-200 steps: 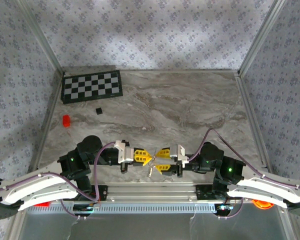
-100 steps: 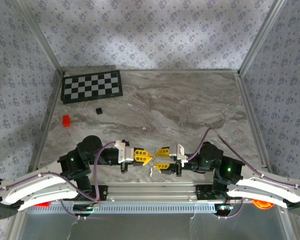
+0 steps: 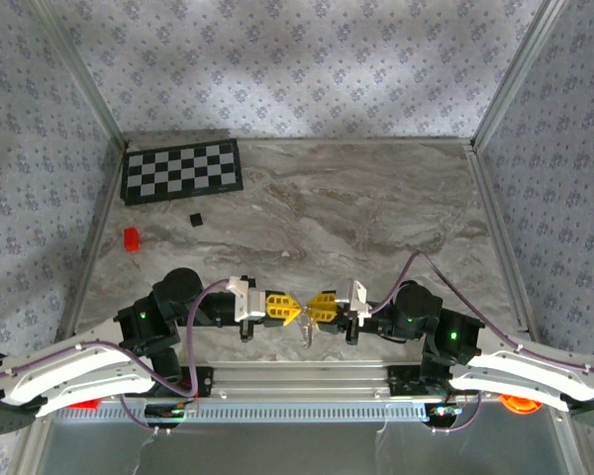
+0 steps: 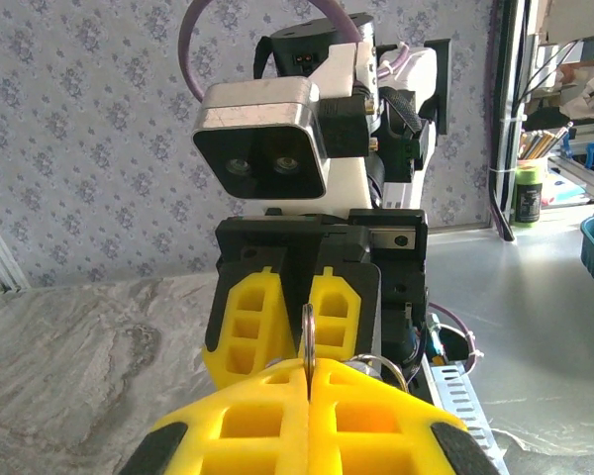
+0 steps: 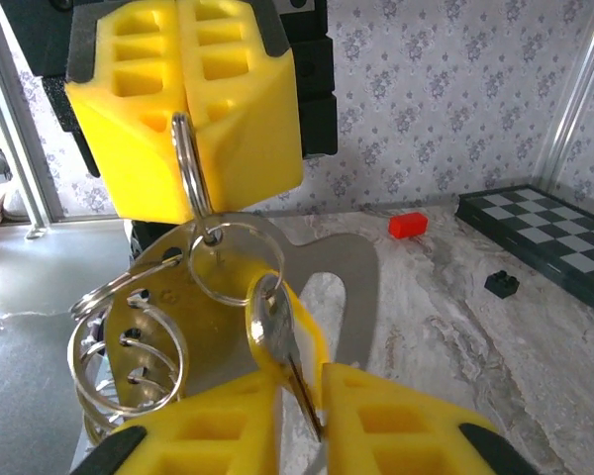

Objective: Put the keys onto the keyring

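Observation:
Both grippers meet tip to tip above the table's near edge. My left gripper is shut on the keyring, a thin silver ring standing edge-on between its yellow fingers. Further rings and a flat metal tag hang from it. A silver key with a silver head hangs with its head linked into the lower small ring. My right gripper is closing on the key's blade from below. Its fingers face the left ones.
A red block and a black cube lie at the left of the marble table. A checkerboard sits in the far left corner. An orange piece rests by the right arm's base.
The right gripper's jaws have narrowed around the key's blade and moved slightly towards the left gripper. The left gripper has held still on the ring.

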`<action>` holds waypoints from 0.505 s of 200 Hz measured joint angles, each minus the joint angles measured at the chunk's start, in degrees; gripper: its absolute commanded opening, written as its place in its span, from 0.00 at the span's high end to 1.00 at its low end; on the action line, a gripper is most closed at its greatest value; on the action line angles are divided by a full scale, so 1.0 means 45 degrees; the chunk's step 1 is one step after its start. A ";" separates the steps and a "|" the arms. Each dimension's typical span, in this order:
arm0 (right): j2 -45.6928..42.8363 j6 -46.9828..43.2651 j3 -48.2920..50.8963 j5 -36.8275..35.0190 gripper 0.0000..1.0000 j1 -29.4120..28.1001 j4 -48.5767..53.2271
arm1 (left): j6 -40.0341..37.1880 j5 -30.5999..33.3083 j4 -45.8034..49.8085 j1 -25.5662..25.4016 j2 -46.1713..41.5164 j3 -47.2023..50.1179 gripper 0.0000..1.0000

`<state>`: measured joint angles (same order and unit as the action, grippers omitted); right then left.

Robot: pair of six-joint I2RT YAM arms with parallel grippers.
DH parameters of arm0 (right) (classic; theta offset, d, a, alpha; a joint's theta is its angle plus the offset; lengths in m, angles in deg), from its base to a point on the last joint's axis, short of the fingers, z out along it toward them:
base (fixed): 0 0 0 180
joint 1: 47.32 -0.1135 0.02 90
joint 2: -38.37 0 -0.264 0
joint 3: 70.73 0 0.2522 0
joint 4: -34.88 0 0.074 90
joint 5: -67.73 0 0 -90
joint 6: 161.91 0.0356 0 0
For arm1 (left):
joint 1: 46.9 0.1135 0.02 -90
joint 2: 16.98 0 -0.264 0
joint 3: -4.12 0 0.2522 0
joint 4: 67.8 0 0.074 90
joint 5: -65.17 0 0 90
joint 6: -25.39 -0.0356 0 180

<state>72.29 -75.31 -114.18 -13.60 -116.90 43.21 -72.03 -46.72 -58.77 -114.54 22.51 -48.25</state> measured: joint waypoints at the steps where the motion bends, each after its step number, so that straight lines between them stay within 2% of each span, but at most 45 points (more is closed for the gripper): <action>1: -0.0005 0.0005 0.0000 -0.0010 0.85 0.0000 0.0000 | 0.0000 0.0010 0.0000 0.0000 0.0000 0.0000 1.00; 51: -0.0034 0.0000 0.0151 -0.0073 0.89 -0.0039 -0.0180 | -0.0005 0.0180 0.0024 0.0005 -0.0005 0.0073 1.00; 82: -0.0034 0.0005 0.0248 -0.0073 0.77 -0.0049 -0.0262 | -0.0005 0.0189 0.0039 0.0000 -0.0015 0.0078 1.00; 101: -0.0034 -0.0087 0.0340 -0.0068 0.75 -0.0073 -0.0355 | -0.0005 0.0189 0.0039 0.0000 -0.0015 0.0078 1.00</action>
<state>72.13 -75.71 -112.65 -13.91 -117.23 41.61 -72.05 -45.86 -58.60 -114.54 22.44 -47.90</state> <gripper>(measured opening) 0.237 0.047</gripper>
